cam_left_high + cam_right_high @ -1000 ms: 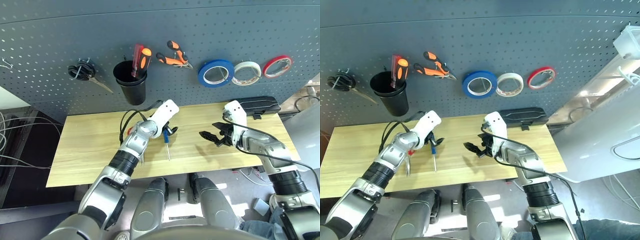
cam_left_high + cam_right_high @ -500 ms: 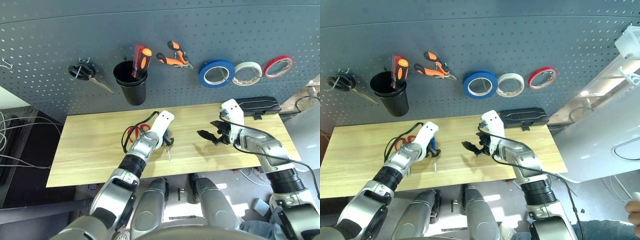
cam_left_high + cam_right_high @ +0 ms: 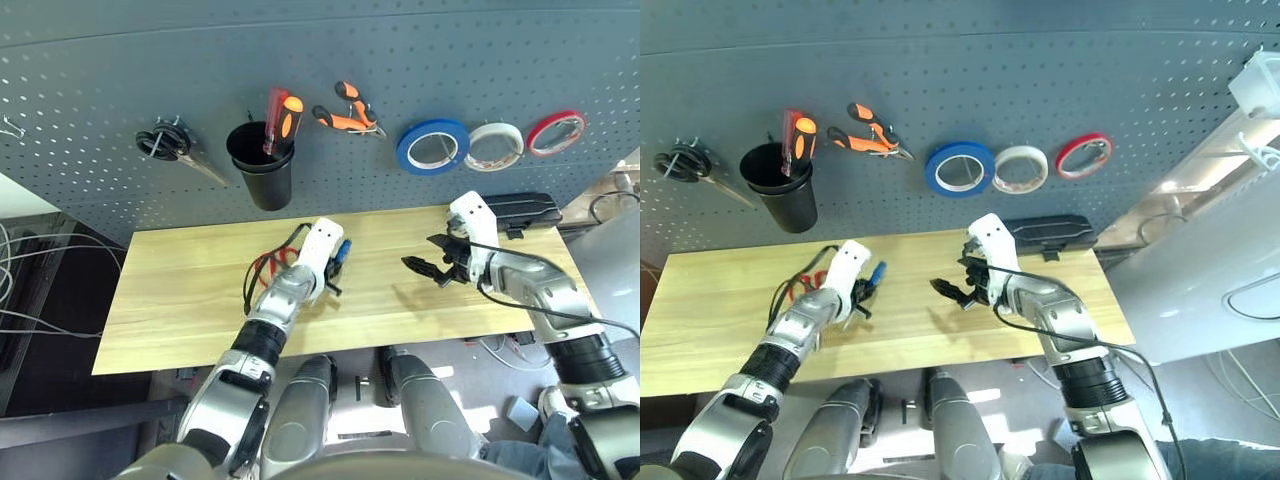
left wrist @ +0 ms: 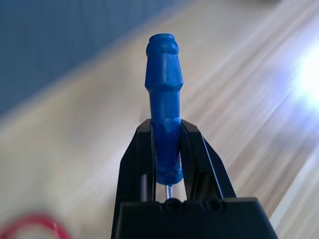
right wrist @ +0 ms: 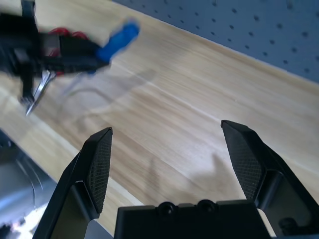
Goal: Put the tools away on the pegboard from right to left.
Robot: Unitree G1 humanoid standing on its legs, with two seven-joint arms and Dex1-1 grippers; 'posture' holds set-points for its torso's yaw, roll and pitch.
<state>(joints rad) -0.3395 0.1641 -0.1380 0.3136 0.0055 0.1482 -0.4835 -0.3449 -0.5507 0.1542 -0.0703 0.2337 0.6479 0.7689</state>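
Evenly lit from overhead; soft shadows under both arms on the wooden table (image 3: 200, 300). Glare blooming at three o'clock in the left wrist view, background defocused. Curved pegboard (image 3: 420, 40) rows betraying wide-angle distortion.

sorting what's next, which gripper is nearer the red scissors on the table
Left. The left gripper hangs beside the scissors, shut on the screwdriver; the right gripper hangs open farther off.

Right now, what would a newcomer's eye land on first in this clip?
Probably the left gripper, its jaws closed on the blue-handled screwdriver just above the wooden table. Next, the pegboard behind, with the blue tape roll and orange-handled pliers hung up. The right gripper hovers over the table, jaws wide and empty.
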